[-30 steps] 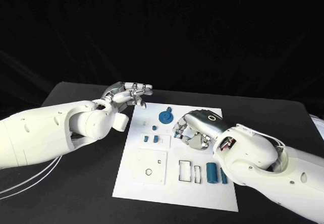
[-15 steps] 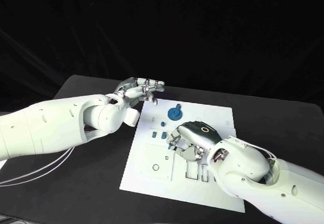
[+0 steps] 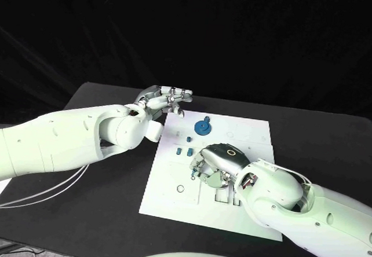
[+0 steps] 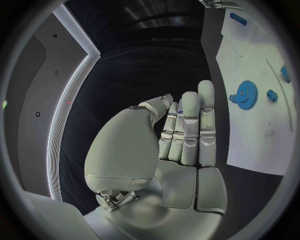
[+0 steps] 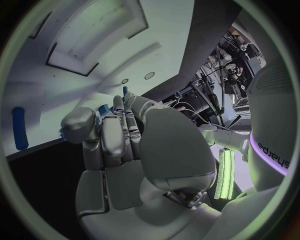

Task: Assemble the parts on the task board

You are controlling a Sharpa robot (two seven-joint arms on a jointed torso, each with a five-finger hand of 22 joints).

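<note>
The white task board [image 3: 246, 133] lies in the middle of the black table. A blue gear [image 3: 203, 127] stands near its far edge, with small blue parts [image 3: 179, 152] a little nearer. My right hand [image 3: 215, 165] hovers low over the board's middle, fingers curled; its thumb and fingers pinch a small blue part [image 5: 103, 109]. A long blue peg [image 5: 20, 127] lies on the board's near half. My left hand [image 3: 166, 98] hangs over the table by the board's far left corner, fingers straight [image 4: 187, 130], holding nothing. The gear [image 4: 245, 93] lies beside it.
Pale cut-out recesses [image 3: 181, 189] mark the board's near half, partly hidden by my right forearm [image 3: 315, 216]. Bare black table [image 3: 327, 142] stretches right of the board. Thin white cables [image 3: 53, 192] run under my left arm.
The camera has shifted. Against the board, my right hand has moved from near the gear toward the near middle. The left hand keeps its place by the far left corner.
</note>
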